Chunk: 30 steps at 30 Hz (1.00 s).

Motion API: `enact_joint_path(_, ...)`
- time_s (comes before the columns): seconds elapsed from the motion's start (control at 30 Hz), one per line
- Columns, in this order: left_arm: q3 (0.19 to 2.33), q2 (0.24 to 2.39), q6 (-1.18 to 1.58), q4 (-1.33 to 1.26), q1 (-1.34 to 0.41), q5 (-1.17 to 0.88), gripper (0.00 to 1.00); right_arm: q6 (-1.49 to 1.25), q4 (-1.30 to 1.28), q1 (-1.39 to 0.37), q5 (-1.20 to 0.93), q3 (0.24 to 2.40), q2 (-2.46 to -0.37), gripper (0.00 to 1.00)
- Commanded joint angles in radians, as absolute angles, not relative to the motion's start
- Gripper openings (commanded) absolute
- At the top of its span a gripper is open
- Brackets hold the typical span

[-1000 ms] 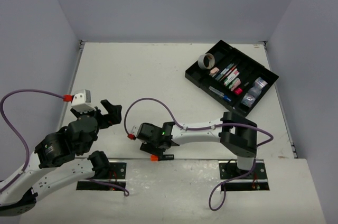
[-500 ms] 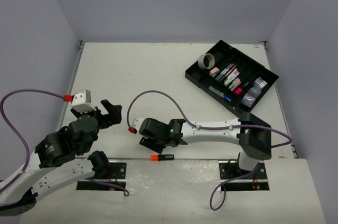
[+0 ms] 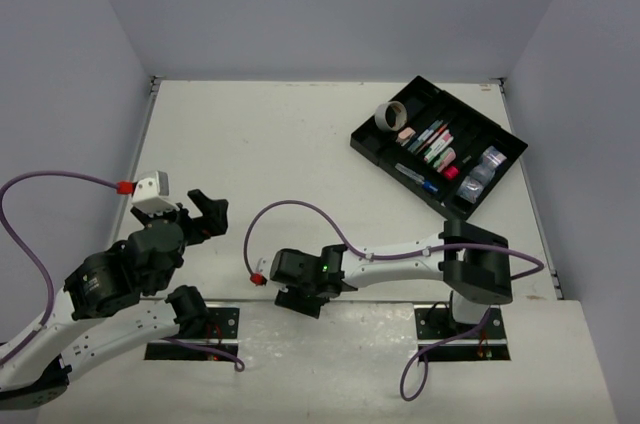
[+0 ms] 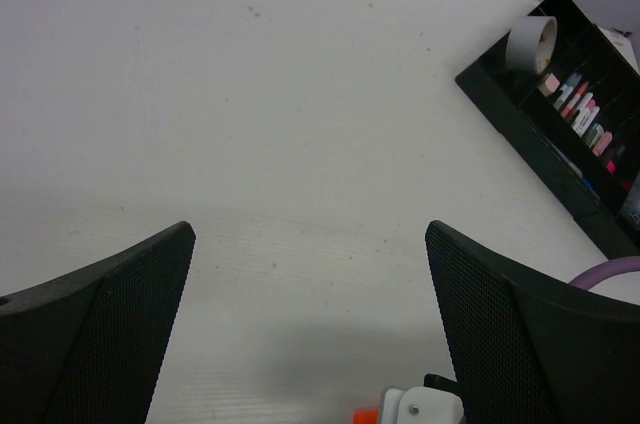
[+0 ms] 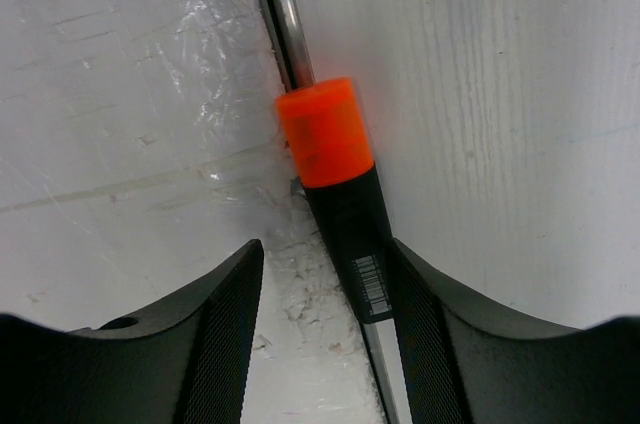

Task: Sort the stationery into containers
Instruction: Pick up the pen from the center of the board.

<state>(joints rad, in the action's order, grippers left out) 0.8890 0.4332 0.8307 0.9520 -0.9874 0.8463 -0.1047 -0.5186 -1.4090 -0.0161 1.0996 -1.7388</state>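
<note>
Gently now — your right gripper (image 5: 325, 254) stands apart astride the orange-capped highlighter (image 5: 338, 194); centre it, then close squarely on the black barrel.

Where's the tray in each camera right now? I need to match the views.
Top external: tray at upper right, angled, beyond both arms.
Left wrist: tray in the upper right corner, cut off by the frame edge.
Right wrist: not in it.
Shared landmark: the grey tape ring at the tray's left end.
</note>
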Motion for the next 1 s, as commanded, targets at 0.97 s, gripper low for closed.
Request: enact_joint_path(0.97, 0.904, 0.453, 0.842, 0.945, -0.981, 0.876, 1.0, -0.179, -0.505, -1.306, 0.239, 1.132, -1.876, 0.37)
